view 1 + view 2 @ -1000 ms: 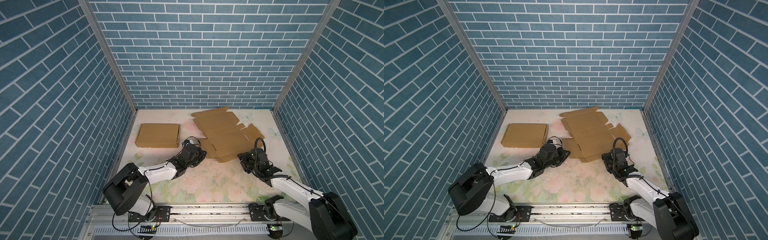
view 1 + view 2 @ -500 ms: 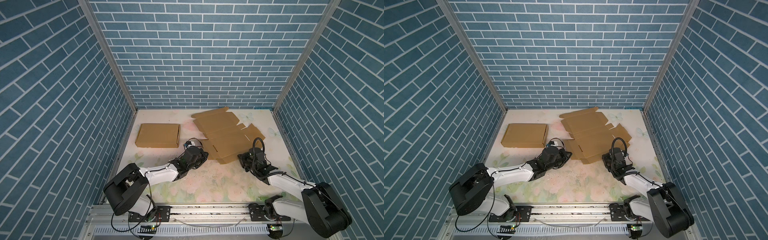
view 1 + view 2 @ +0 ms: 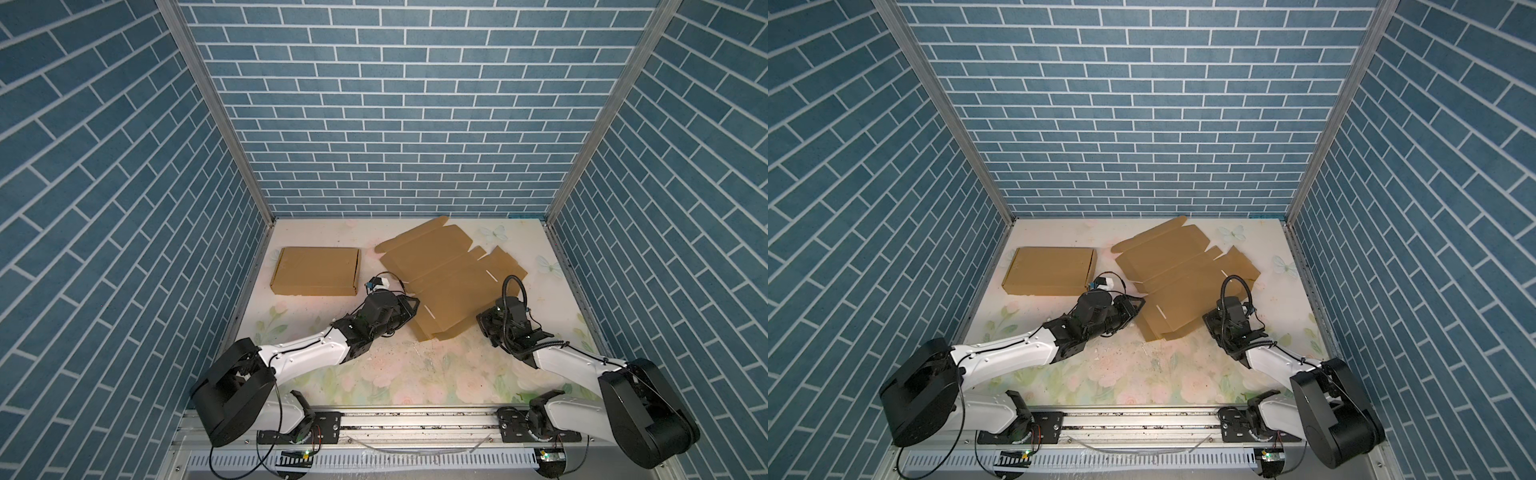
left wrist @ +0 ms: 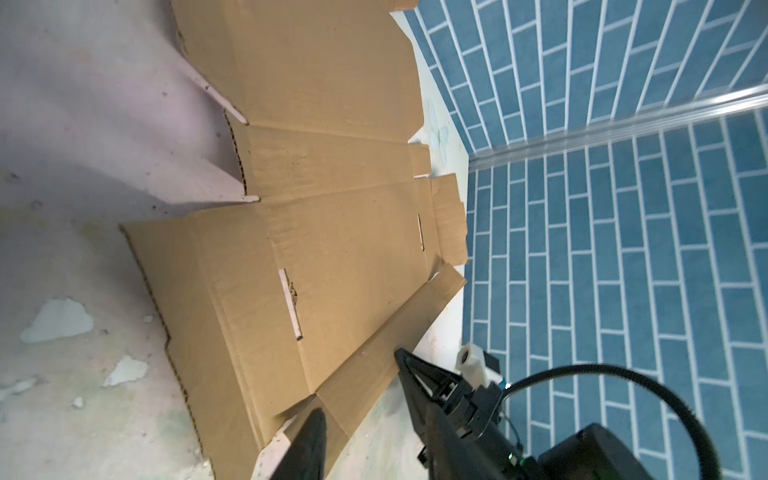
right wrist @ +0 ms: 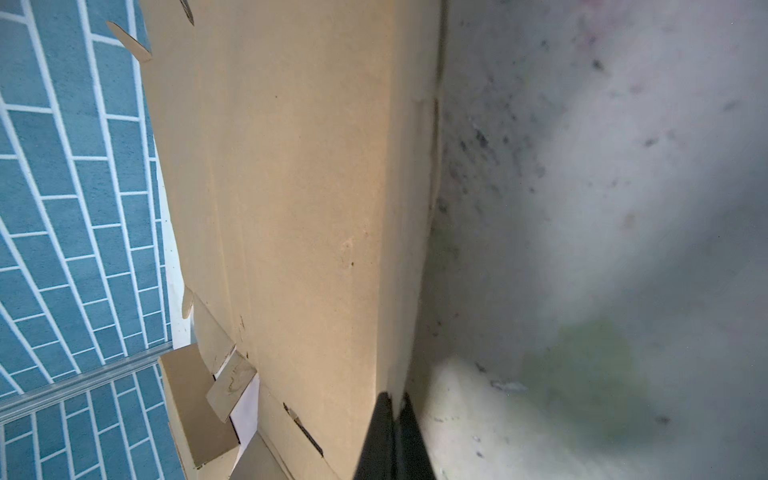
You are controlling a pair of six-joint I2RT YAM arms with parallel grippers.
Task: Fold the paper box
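In both top views the paper box [image 3: 449,282] [image 3: 1179,274] is seen flat at back right of the surface [image 3: 415,374]; in the left wrist view the left pincer [image 4: 357,381], shut before, is spread astride its flap; in the right wrist view the right pincer [image 5: 395,399], parted before, is clamped on its edge.

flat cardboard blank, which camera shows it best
Both top views: nearly the whole flat cardboard blank shows, flaps included. The left wrist view shows panels and slots; the right wrist view only one edge, close up.
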